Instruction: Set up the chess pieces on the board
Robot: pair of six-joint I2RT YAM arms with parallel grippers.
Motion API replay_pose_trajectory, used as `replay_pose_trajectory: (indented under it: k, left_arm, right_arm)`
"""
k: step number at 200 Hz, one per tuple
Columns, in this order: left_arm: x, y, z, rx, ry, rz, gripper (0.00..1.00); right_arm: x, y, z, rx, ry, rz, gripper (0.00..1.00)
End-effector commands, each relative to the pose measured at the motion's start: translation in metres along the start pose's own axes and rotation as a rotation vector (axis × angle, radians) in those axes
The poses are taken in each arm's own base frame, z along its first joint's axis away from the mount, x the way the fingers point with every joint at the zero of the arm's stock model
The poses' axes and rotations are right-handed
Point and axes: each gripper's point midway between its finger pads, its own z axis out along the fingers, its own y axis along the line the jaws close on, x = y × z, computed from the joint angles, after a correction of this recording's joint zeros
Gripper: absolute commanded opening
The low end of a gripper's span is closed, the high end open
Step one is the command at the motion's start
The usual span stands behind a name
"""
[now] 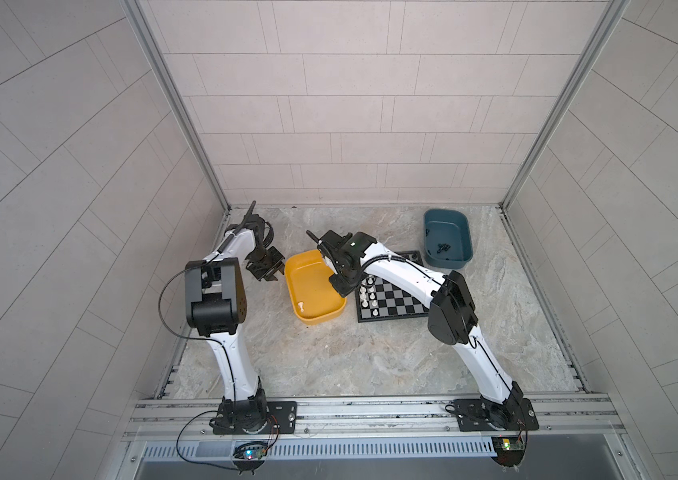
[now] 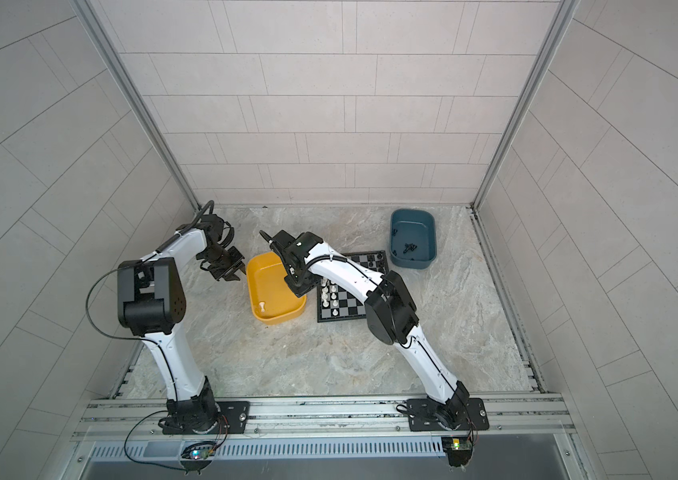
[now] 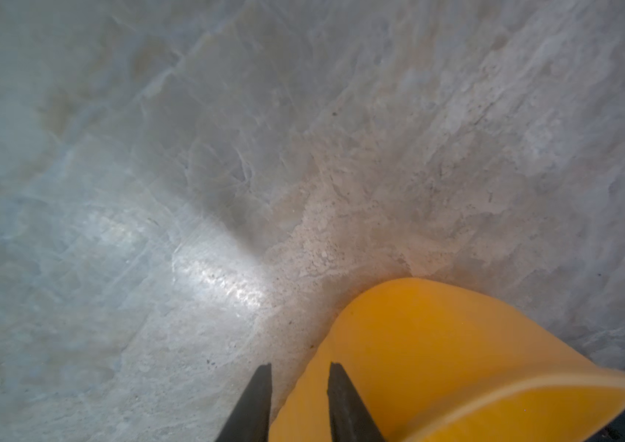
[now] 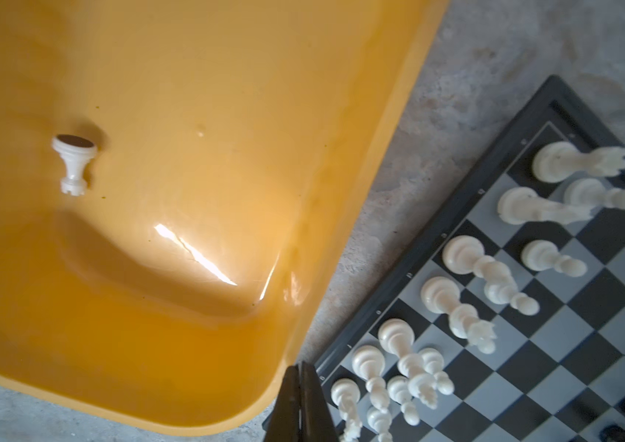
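Observation:
The board (image 1: 395, 301) (image 2: 347, 309) (image 4: 590, 344) lies right of a yellow tray (image 1: 312, 282) (image 2: 271, 282). Several white chess pieces (image 1: 370, 291) (image 2: 331, 291) (image 4: 456, 256) stand along its left edge. One white rook (image 4: 73, 164) (image 1: 300, 307) (image 2: 261, 307) lies on its side in the yellow tray (image 4: 207, 95). My right gripper (image 4: 299, 367) (image 1: 339, 287) hangs over that tray's corner beside the board, shut with nothing in it. My left gripper (image 3: 299, 366) (image 1: 269, 275) hovers at the tray's outer left wall (image 3: 437, 344), narrowly open and empty.
A dark teal tray (image 1: 445, 262) (image 2: 410, 262) at the back right holds several black pieces (image 1: 442, 248) (image 2: 408, 248). A few black pieces (image 2: 370, 259) stand on the board's far side, which my right arm partly covers. Metal rails border the marble table.

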Motion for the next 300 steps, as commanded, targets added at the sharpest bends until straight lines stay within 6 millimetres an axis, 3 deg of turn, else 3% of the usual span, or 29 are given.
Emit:
replay_pose_trajectory:
  k: [1,43,55,70,102,122,144,208,243,278,300]
  left_arm:
    - [0.003,-0.006,0.001,0.005,0.046,0.010,0.32]
    - [-0.005,-0.018,0.001,0.020,0.069,0.038,0.35]
    - [-0.008,-0.013,-0.002,-0.008,0.061,0.040,0.35]
    - [-0.009,-0.011,-0.007,-0.022,0.039,0.044,0.35]
    - [-0.011,-0.010,-0.014,-0.022,0.018,0.053,0.36]
    - [-0.010,-0.012,-0.015,-0.016,0.020,0.060,0.35]
    - [-0.008,-0.014,-0.014,0.001,0.032,0.064,0.36]
    - [-0.008,-0.020,-0.015,0.020,0.051,0.075,0.36]
    - [-0.010,-0.026,-0.016,0.028,0.066,0.094,0.36]
    - [-0.013,-0.031,-0.017,0.032,0.077,0.110,0.36]
    - [-0.011,-0.035,-0.015,0.037,0.100,0.134,0.36]
  right_arm:
    - [0.004,0.020,0.011,-0.053,0.024,-0.003,0.05]
    - [0.004,0.066,0.009,-0.219,-0.003,0.006,0.04]
    - [0.001,0.071,-0.001,-0.245,-0.022,0.007,0.04]
    - [-0.004,0.062,-0.019,-0.204,-0.075,0.008,0.06]
    - [-0.003,0.015,-0.052,-0.055,-0.136,0.045,0.38]
    - [0.004,-0.001,-0.045,-0.041,-0.115,0.073,0.58]
    - [0.004,-0.001,-0.031,-0.098,-0.091,0.102,0.66]
    - [-0.006,0.020,-0.006,-0.230,-0.071,0.141,0.68]
    - [-0.003,0.030,0.005,-0.257,-0.052,0.168,0.61]
    - [0.001,0.047,0.000,-0.269,-0.061,0.143,0.60]
    - [-0.004,0.070,-0.005,-0.323,-0.079,0.126,0.60]
